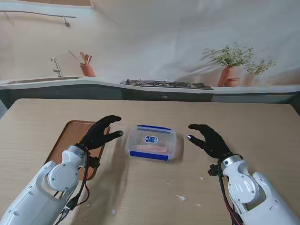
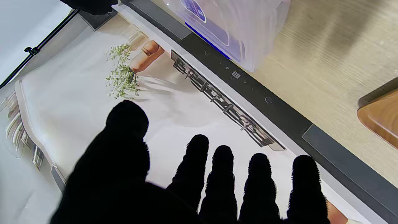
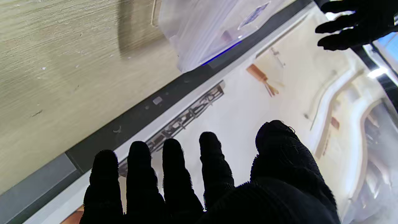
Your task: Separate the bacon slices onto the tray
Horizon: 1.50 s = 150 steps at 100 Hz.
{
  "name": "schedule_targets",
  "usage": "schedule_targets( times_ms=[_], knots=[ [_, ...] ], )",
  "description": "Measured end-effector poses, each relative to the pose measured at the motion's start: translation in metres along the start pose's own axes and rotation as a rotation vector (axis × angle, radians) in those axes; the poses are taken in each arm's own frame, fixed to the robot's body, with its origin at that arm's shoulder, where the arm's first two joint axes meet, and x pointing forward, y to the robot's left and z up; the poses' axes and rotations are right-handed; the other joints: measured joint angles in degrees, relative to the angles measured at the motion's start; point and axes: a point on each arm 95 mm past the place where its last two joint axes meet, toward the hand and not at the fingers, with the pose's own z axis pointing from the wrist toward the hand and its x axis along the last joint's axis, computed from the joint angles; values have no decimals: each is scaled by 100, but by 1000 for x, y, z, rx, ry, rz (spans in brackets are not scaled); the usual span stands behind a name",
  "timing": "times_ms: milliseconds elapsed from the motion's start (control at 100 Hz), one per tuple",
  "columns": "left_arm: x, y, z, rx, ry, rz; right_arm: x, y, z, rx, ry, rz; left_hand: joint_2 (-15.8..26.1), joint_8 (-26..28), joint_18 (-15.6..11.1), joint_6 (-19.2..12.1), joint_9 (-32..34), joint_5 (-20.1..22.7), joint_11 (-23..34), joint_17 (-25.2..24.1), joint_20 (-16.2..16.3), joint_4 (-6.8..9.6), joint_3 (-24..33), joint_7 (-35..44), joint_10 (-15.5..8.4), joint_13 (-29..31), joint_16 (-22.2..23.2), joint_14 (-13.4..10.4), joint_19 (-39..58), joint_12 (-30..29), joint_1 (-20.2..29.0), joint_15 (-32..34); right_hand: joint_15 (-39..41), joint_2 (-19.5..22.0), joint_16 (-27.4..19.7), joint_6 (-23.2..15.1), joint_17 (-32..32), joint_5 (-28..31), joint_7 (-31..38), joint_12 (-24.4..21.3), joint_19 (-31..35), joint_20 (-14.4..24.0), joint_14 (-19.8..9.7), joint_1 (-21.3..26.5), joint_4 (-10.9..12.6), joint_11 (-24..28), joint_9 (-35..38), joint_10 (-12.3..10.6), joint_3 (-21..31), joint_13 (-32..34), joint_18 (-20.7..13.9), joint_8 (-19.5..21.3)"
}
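Stand view: a lidded clear plastic container (image 1: 152, 142) with blue trim, pink bacon slices (image 1: 151, 149) visible through its wall, sits mid-table between the left hand (image 1: 100, 133) and right hand (image 1: 207, 139), both spread-fingered and holding nothing; a wooden tray (image 1: 68, 140) lies left of it, partly under the left hand. Only the wrist views show the fingers (image 2: 221, 174) from behind, and the container (image 3: 199, 29) close up. White crumbs (image 1: 181, 198) appear from the stand and the right wrist.
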Motion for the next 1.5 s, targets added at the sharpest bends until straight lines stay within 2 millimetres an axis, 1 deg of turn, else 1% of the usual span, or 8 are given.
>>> schedule_targets(
  times_ms=[290,450,670,770,930,1070,1230,1500],
  knots=[
    [-1,1,-1,-6,-4,7,3,-1,4,18,10,0,74,0,0,-3,0,6,0,0,0,0,-3,0,43,0,0,0,-113,0,10,0,0,0,0,0,0,0,1,0,-1,0,0,1,0,0,0,0,-11,0,0,-1],
    [1,3,-2,-19,15,58,4,0,2,22,17,2,76,0,64,-470,253,494,15,-5,0,0,22,164,46,4,7,-10,-222,0,361,0,0,0,0,0,0,0,5,0,-1,0,0,68,0,0,0,0,-12,0,0,-1],
    [3,14,0,-113,79,243,16,1,-2,55,67,-81,51,107,65,-865,424,925,110,-2,82,0,1135,333,-24,29,55,-165,-222,54,424,181,-1,0,0,-313,-8,383,216,0,-51,0,-21,83,0,0,0,0,-12,0,0,-1],
    [3,17,3,-151,100,308,24,0,-3,84,94,-123,-1,139,61,-874,495,1086,208,12,82,0,1391,388,-148,75,56,-244,-145,75,639,264,-1,0,0,-374,-79,507,266,0,-87,0,-74,148,0,0,0,-2,-12,0,-1,-1],
    [2,25,8,-230,118,413,42,-10,-3,184,148,-218,-11,139,7,-735,682,1088,291,23,82,0,1466,383,-391,215,56,-573,205,127,1161,443,-57,0,-56,-376,-281,531,271,0,-142,0,-146,147,0,0,-9,-85,-12,-217,-72,-1],
    [1,31,11,-300,134,467,58,-24,-2,334,198,-305,-11,139,-9,-726,705,1089,312,24,82,0,1413,382,-448,268,56,-590,222,129,1229,512,-143,0,-83,-377,-494,357,195,-1,-219,1,-304,148,0,-79,-376,-216,-12,-413,-228,-1],
    [0,35,14,-343,152,518,74,-36,6,364,279,-399,-11,159,-11,-727,706,954,313,24,83,0,1393,201,-448,268,52,-591,223,130,1229,516,-248,0,-126,-377,-658,172,124,-165,-267,12,-449,147,0,-292,-501,-351,-12,-694,-368,-1],
    [1,34,18,-357,156,528,82,-48,13,403,316,-445,-11,196,-12,-745,706,954,313,24,83,0,1360,211,-448,268,2,-592,223,130,1229,517,-286,0,-193,-378,-711,72,69,-297,-281,46,-495,144,0,-570,-501,-413,-12,-694,-372,-1]
  ],
)
